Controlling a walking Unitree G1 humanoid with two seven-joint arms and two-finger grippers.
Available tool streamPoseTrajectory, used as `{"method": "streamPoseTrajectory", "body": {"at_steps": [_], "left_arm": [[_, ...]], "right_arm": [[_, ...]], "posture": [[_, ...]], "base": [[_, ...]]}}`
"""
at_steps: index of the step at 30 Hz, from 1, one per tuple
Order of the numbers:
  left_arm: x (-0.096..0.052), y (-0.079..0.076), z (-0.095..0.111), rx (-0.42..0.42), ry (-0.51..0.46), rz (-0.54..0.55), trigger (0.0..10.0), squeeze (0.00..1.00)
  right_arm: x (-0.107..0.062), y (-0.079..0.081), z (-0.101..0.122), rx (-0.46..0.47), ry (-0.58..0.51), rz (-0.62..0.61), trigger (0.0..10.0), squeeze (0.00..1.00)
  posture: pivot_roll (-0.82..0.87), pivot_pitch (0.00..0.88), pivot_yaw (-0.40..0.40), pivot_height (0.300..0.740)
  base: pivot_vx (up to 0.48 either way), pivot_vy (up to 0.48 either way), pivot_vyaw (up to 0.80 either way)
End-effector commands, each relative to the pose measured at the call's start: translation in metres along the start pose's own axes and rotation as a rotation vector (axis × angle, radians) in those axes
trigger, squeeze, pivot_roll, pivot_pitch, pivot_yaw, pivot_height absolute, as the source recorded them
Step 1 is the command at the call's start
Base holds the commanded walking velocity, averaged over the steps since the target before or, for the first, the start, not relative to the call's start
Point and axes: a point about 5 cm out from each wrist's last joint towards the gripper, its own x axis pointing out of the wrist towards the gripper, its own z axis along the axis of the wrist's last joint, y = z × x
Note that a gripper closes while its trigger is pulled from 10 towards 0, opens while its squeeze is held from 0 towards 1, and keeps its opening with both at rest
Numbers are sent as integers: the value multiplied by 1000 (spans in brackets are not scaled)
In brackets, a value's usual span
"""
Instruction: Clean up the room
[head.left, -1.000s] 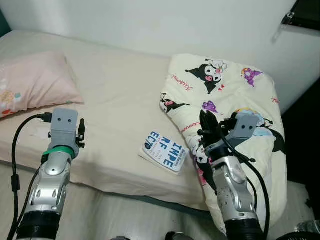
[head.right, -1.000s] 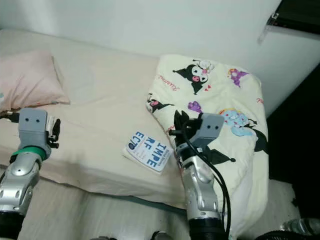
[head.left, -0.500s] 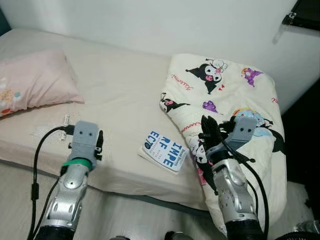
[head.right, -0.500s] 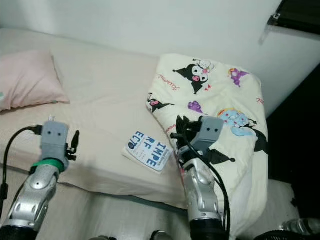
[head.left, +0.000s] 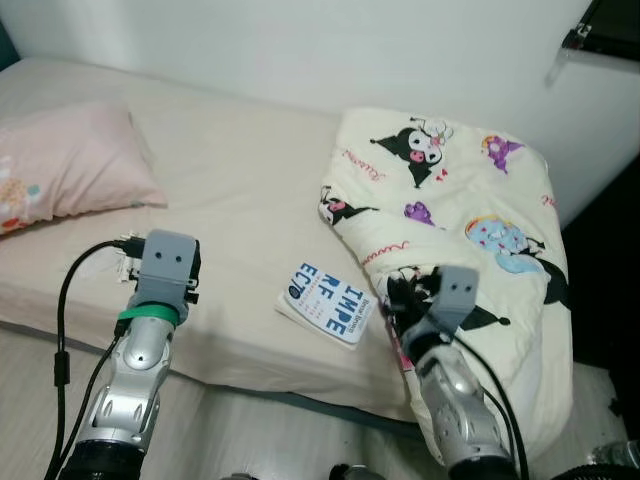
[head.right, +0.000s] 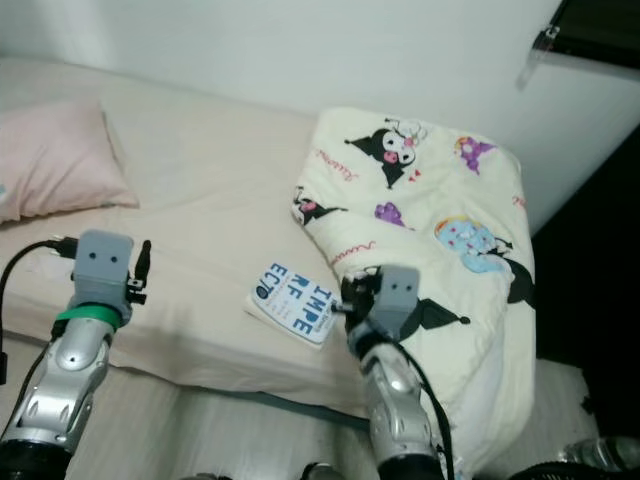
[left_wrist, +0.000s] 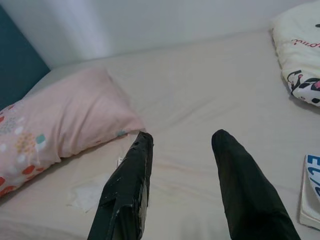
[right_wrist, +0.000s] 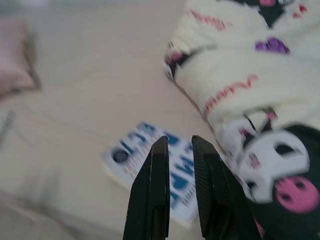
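A white booklet (head.left: 329, 303) with blue lettering lies flat on the bed (head.left: 240, 190), close to its front edge and touching the foot of a folded cream quilt (head.left: 470, 200) printed with cartoon characters. The quilt is heaped at the bed's right end against the wall. A pink pillow (head.left: 65, 165) sits at the bed's left end, with a small scrap of white paper (left_wrist: 87, 194) on the sheet in front of it.

The right gripper (right_wrist: 177, 155) hangs over the front edge of the bed, just beside the booklet and the quilt's lower fold; its jaws are nearly together, a thin gap between them, with nothing in them. This wrist view is blurred, so finer contact is hard to judge.

The left gripper (left_wrist: 180, 145) is raised above the front edge toward the pillow end, its jaws spread wide apart and empty.
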Motion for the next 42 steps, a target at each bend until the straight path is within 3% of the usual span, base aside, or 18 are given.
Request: {"method": "streamPoseTrajectory", "body": {"at_steps": [1, 7, 13, 16, 25, 42], "left_arm": [[4, -5, 0, -4, 5, -10, 10000, 0], [7, -9, 4, -31, 8, -34, 10000, 0], [4, -11, 0, -41, 9, -30, 10000, 0], [3, -14, -1, -42, 10, -36, 10000, 0], [3, -22, 0, -42, 9, -63, 10000, 0], [2, -24, -1, -35, 16, -70, 10000, 0]], "right_arm": [[-4, -3, -5, -6, 0, -14, 10000, 0], [2, -1, 14, 16, -102, -17, 10000, 0], [4, 2, 15, -35, -110, 2, 10000, 0], [5, -1, 12, -72, -96, -30, 10000, 0], [7, -1, 15, -47, -119, -33, 10000, 0], [7, 1, 14, -47, -124, -18, 10000, 0]], "posture": [[-53, 29, 0, 725], [-56, 23, 6, 725], [-48, 30, -5, 725], [-46, 30, -7, 725], [-41, 40, -6, 725], [-44, 56, -6, 725]], "base": [[0, 0, 0], [0, 0, 0], [0, 0, 72], [0, 0, 752], [0, 0, 761], [0, 0, 747]]}}
